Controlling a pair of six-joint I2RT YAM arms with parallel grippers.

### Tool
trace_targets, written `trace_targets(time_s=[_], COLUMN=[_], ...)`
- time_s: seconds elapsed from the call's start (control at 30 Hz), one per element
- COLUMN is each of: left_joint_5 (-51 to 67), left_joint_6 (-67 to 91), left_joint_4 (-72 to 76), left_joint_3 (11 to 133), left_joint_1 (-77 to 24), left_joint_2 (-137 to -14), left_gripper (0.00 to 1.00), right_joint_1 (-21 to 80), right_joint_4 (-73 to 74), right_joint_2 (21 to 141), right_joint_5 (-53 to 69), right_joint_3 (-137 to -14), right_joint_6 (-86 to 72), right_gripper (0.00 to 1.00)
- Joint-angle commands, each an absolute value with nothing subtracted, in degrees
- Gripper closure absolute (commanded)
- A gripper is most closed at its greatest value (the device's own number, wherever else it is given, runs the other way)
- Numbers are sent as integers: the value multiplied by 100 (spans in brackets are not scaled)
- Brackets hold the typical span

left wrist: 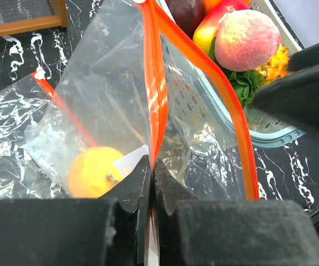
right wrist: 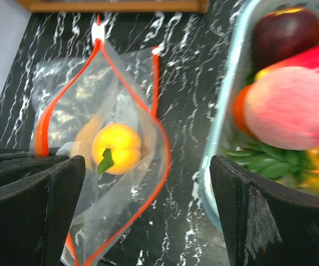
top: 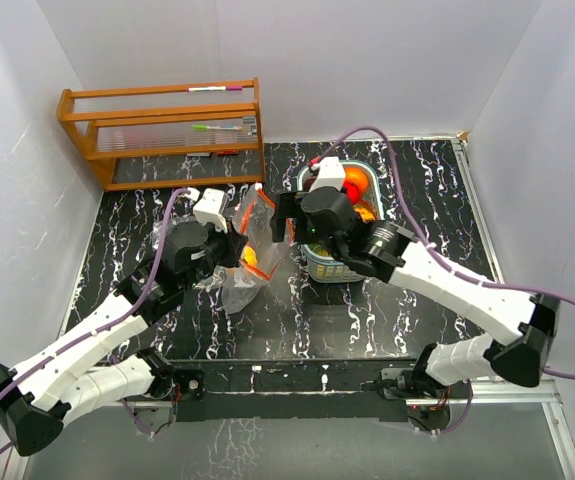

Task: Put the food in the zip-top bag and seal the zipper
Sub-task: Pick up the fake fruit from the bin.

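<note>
1. Black fingers [left wrist: 131, 188] of the left gripper [left wrist: 152, 177] are clenched on the orange zipper [left wrist: 155, 83] of the bag [left wrist: 104, 94], pinching one lip and holding the mouth up.
2. This bag stands just left of the basket [left wrist: 276, 137], close against its side. The mouth gapes, and its long axis runs away from the arms, alongside the basket.
3. One yellow fruit [right wrist: 117, 148] lies at the bottom of the bag, with a second, paler piece beside it.
4. Other food is heaped in the basket, with a pink fruit [left wrist: 247, 40] on top and a dark purple fruit [right wrist: 284, 36] behind it.
5. Over the gap between bag and basket hangs the right gripper [right wrist: 148, 177], jaws spread wide with nothing between them. From there the basket's fruit lies to its right and the bag's mouth to its left.
6. Being nearer the basket, the right arm looks the one for the next pick: a short swing right and down onto the pink fruit.
</note>
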State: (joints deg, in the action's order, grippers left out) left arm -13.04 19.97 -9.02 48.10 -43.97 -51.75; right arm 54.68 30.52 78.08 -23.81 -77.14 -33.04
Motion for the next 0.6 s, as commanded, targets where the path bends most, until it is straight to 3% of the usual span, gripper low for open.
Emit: trace_targets(time_s=[0.0, 0.1, 0.23, 0.57], left_joint_5=[-1295, -1220, -1165, -1090], left_joint_6=[2048, 2027, 1975, 1916], left_joint_4=[-655, -642, -633, -539], left_joint_3=[4780, 4778, 4781, 4742], left_joint_1=[-4386, -4386, -4385, -4386], left_joint_2=[-5130, -5125, -5089, -5067], left_gripper=[100, 100, 100, 100], right_joint_1=[5478, 5367, 4758, 4184], right_joint_4=[3489, 3925, 4325, 3832], right_joint_2=[7404, 7635, 8288, 8936], right_joint_5=[-3523, -4073, -3784, -3938], right_joint_3=[-7792, -8041, -8449, -8551], right_joint_6=[-3353, -3266, -2973, -2429], right_gripper=[2, 2, 2, 2])
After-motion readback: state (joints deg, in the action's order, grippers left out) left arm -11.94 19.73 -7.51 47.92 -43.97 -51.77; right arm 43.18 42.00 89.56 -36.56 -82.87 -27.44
